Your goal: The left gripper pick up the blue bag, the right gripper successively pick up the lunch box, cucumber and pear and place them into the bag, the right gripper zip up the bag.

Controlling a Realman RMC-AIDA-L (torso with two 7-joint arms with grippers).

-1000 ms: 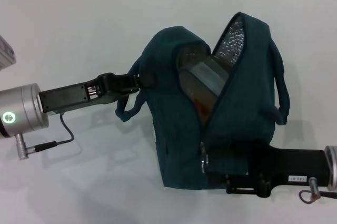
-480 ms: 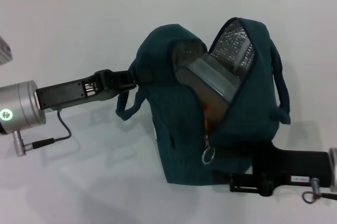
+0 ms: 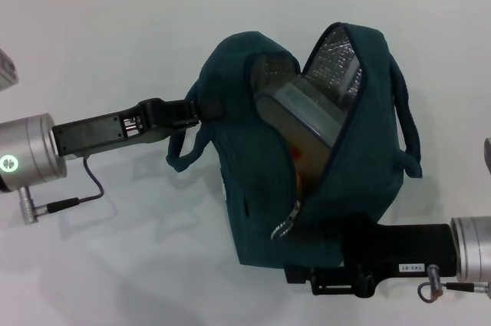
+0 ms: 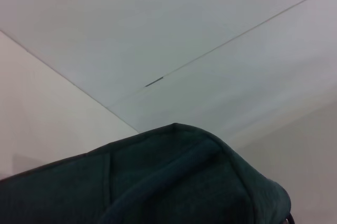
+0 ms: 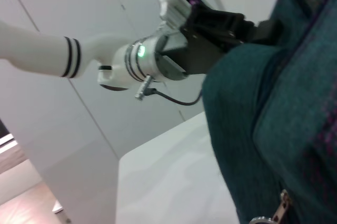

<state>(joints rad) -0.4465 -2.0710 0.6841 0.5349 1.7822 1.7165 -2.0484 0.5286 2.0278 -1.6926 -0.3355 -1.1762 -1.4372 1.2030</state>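
The blue bag (image 3: 307,157) was held up off the table (image 3: 115,42) by the left gripper (image 3: 201,109), pinched on its side; zipping judged in hand, zipper pull (image 3: 285,226) to be caught by right gripper (image 3: 307,272), fingers part open.

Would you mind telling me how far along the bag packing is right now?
The lunch box sits inside the blue bag; cucumber and pear aren't visible. The left hand holds the bag's side. The right hand is low by the zipper pull. The zipper is open, so zipping remains.
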